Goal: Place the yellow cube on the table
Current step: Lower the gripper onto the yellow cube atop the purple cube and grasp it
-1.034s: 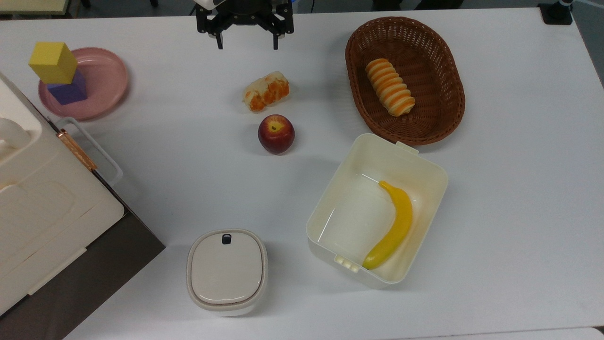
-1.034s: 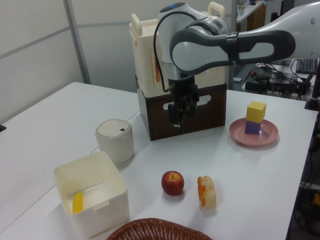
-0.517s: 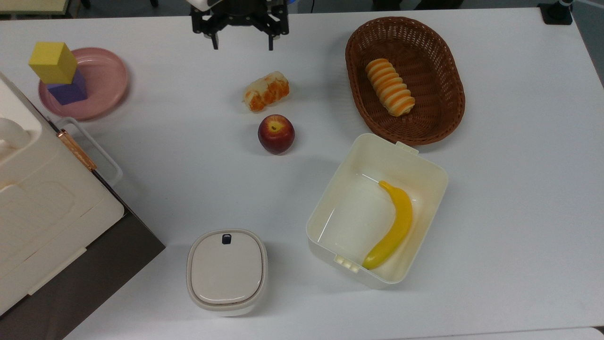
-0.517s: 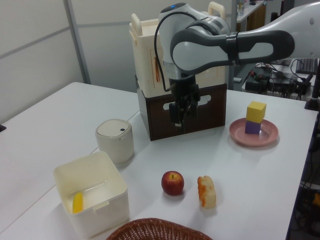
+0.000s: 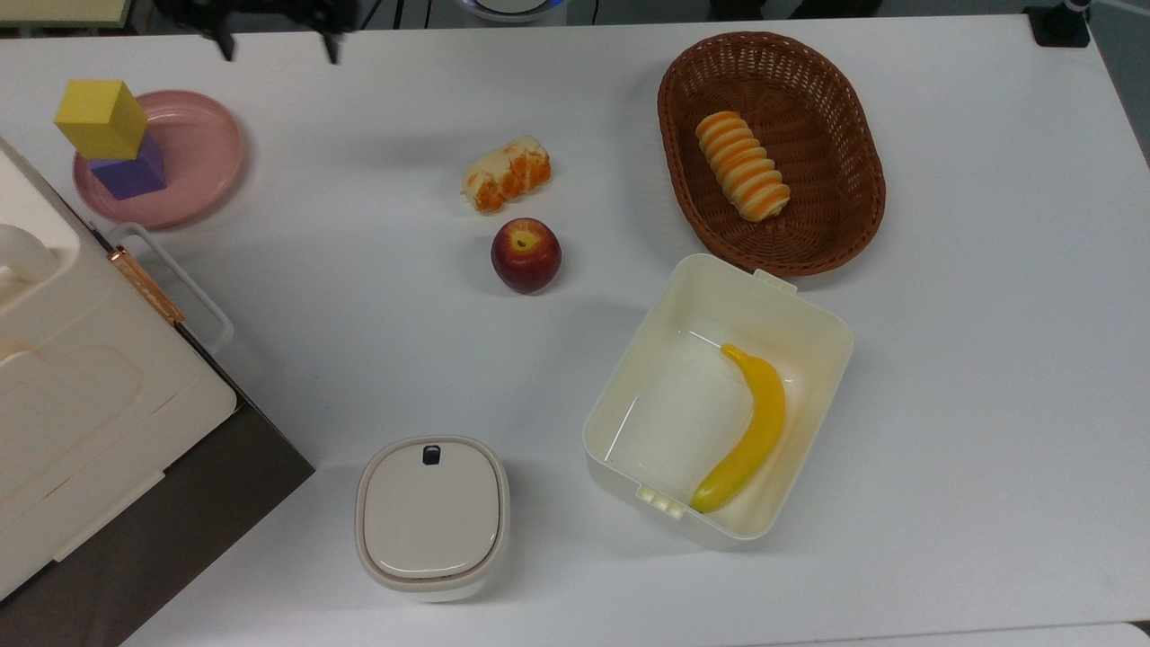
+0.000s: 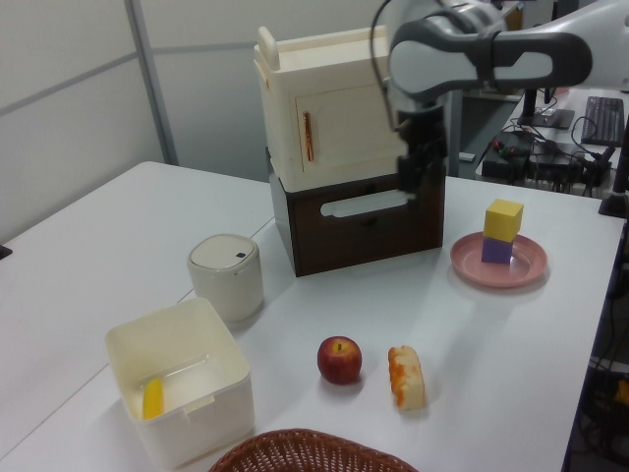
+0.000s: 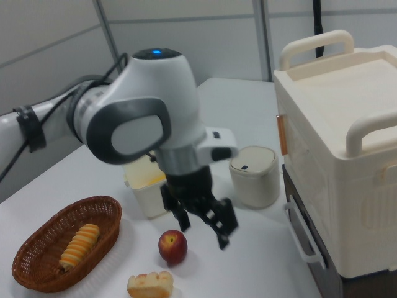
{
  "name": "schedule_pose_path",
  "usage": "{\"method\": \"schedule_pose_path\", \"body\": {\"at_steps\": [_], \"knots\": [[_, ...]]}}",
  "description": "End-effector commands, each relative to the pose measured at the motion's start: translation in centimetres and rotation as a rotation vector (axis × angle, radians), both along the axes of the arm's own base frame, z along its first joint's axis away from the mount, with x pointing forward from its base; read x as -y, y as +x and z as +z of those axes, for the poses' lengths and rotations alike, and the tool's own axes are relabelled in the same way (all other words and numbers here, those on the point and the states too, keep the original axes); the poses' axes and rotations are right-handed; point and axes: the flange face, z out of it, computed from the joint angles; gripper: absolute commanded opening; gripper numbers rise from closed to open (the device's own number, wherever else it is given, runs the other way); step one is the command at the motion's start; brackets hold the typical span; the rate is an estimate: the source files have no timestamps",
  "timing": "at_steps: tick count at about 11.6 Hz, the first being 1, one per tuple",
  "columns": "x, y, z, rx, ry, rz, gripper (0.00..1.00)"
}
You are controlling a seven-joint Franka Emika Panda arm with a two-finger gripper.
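The yellow cube (image 5: pixel 101 117) (image 6: pixel 503 218) sits on top of a purple cube (image 5: pixel 135 172) (image 6: pixel 496 250), which stands on a pink plate (image 5: pixel 199 153) (image 6: pixel 521 265) at the top view's far left. My gripper (image 5: pixel 278 47) (image 6: pixel 417 177) (image 7: pixel 203 231) hangs above the white table (image 5: pixel 359 305), at the top edge of the top view, to the right of the plate and apart from the cubes. Its fingers (image 5: pixel 331 49) are spread wide, open, with nothing between them.
A cream appliance (image 5: pixel 81 386) on a dark base stands just below the plate in the top view. Mid-table lie a bread piece (image 5: pixel 506 172) and an apple (image 5: pixel 526 254). A wicker basket (image 5: pixel 853 162), a cream box (image 5: pixel 809 323) with a banana (image 5: pixel 750 431), and a lidded canister (image 5: pixel 431 517) stand further off.
My gripper has swept from above the bread toward the top view's left, closer to the pink plate; in the left view it moved right. The cubes have not moved.
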Motion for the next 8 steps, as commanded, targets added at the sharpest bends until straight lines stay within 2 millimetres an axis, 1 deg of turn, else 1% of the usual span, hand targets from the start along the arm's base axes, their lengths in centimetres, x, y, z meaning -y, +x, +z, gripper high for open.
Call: {"method": "schedule_pose_path", "body": {"at_steps": [1,3,5,7,8], "knots": [[7.7,-3.6,0.1,-0.009,-0.029,0.049,1.00],[12.3,-5.3,-1.0,-0.035,-0.064,0.066,1.00],[16.6,-5.7,-3.6,-0.022,-0.092,0.042,1.00],[20.0,-6.3,-6.2,-0.016,-0.101,0.051,1.00],[21.2,-6.5,-7.5,-0.014,-0.101,0.057,1.00]]}}
